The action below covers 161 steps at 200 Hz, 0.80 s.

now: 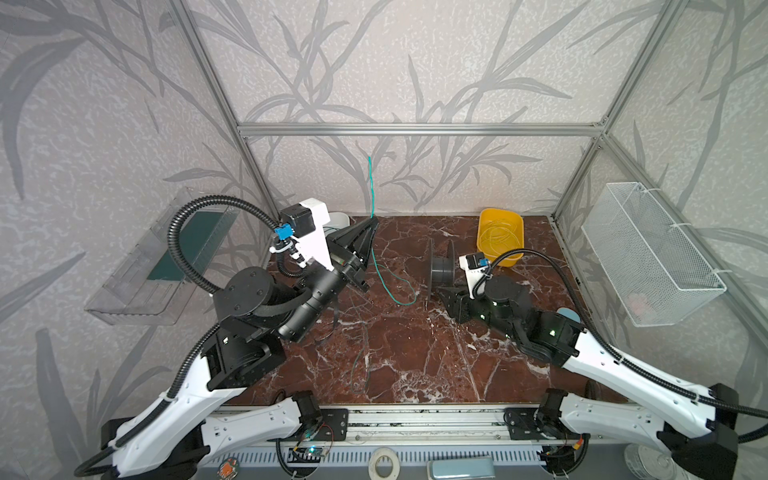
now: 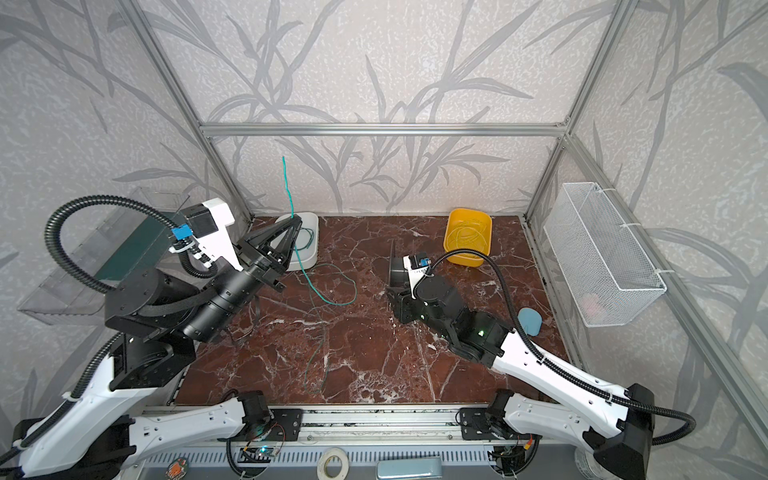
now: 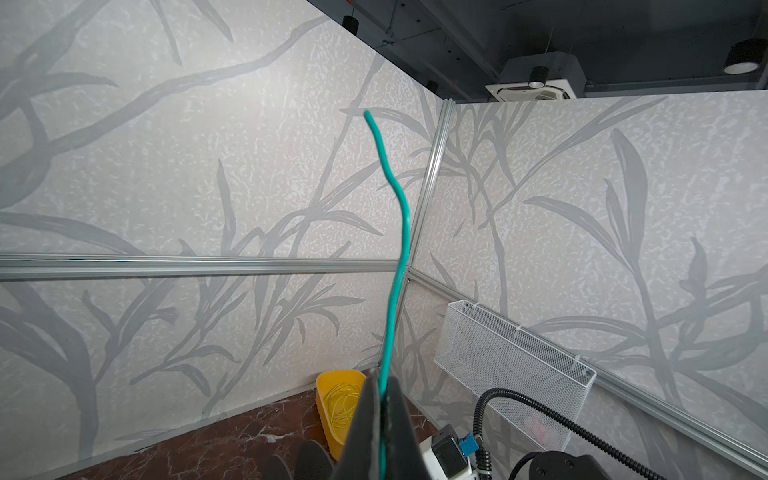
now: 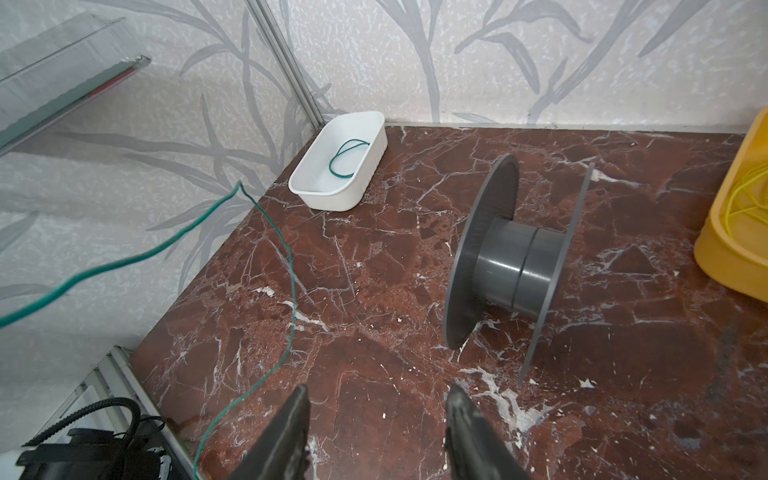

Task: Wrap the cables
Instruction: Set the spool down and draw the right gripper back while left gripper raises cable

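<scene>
Upward, thin wavy green cable [image 3: 400, 232] leaves the clamped left end effector [image 3: 383, 386].

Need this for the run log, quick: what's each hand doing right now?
Left hand: closed, pinching the green cable, whose free end sticks up.
Right hand: open, holding nothing; the grey spool stands ahead of it.

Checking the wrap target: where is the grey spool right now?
In both top views the grey spool stands on its flange edges on the marble table, right of centre, just ahead of the open right gripper; the yellow tray sits behind it.
</scene>
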{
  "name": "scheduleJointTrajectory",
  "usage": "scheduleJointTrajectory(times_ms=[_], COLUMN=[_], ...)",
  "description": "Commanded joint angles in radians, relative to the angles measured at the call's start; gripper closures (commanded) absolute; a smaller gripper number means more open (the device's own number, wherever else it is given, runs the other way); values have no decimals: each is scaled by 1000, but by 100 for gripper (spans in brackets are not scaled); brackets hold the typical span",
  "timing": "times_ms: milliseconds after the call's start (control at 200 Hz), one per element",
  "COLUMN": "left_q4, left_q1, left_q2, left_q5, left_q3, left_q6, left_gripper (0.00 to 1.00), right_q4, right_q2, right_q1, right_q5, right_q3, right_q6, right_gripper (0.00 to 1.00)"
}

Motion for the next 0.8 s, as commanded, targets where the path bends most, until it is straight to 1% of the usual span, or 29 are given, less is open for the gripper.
scheduleJointTrajectory(times_ms=[0,80,170,235,245,275,380,415,425,450,560,724,799], left_q4=[-3,5,43,68,72,85,153,184,191,205,222,229,237], left_q1=[1,1,-1,-1,-1,-1,-1,-2,-3,-3,-3,-3,-3], left_q2=[13,24,26,26,24,22,0,-11,-14,-22,-45,-63,-73], left_q5=[63,95,112,128,129,137,142,147,146,143,130,136,134], left_q3=[45,56,38,21,18,4,-74,-108,-116,-135,-177,-205,-222], left_q6=[-44,-56,-76,-88,-88,-87,-89,-89,-90,-94,-102,-108,-108], left_gripper=[100,100,100,100,100,100,100,100,100,100,100,100,100], right_q4=[57,80,117,131,135,151,184,193,194,196,242,296,316], right_q2=[-29,-37,-36,-30,-29,-24,-6,3,6,13,67,206,254], right_q1=[4,4,5,13,17,29,84,88,113,132,189,243,265], right_q5=[-59,-106,-181,-210,-212,-217,-170,-160,-156,-141,-96,-120,-101], right_q3=[-43,-81,-134,-171,-178,-198,-264,-282,-287,-299,-337,-330,-335], right_q6=[26,58,116,148,175,196,277,311,321,350,439,481,510], right_gripper=[46,43,37,33,33,32,29,29,29,28,26,25,25])
